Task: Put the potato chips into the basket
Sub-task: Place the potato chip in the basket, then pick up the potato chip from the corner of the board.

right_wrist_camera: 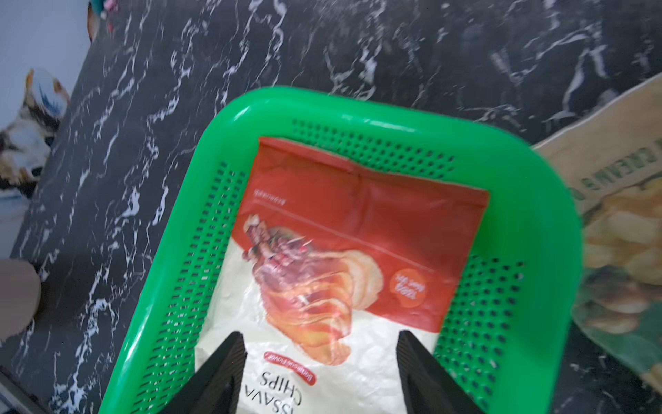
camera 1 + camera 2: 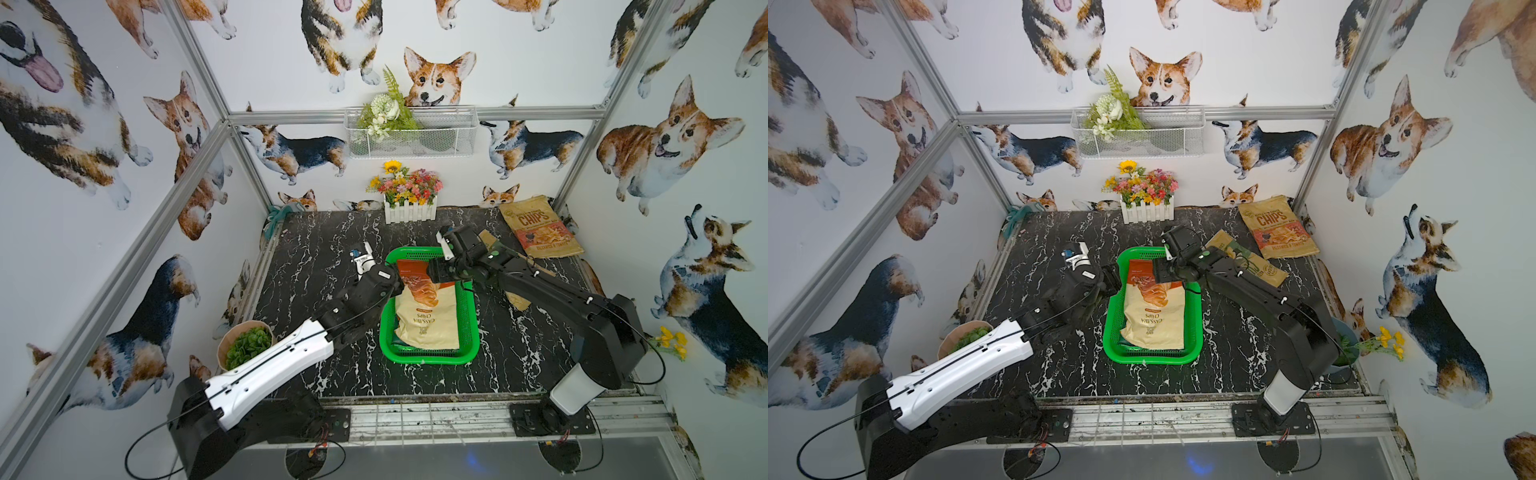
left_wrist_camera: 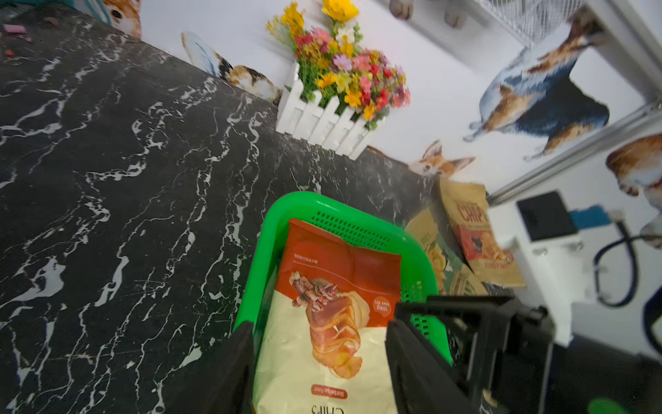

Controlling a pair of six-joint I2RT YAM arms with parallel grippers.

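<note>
Right gripper, jaws spread and empty, poised over the cream/red-orange bag, which lies flat in the green basket; left gripper likewise parted and empty above the same bag. The green-lettered kraft bag lies just beside the basket's right wall, partly under the right arm, long axis oblique to the basket. The red-lettered kraft bag lies beyond it, in the far right corner. The right arm is judged nearer to both.
</note>
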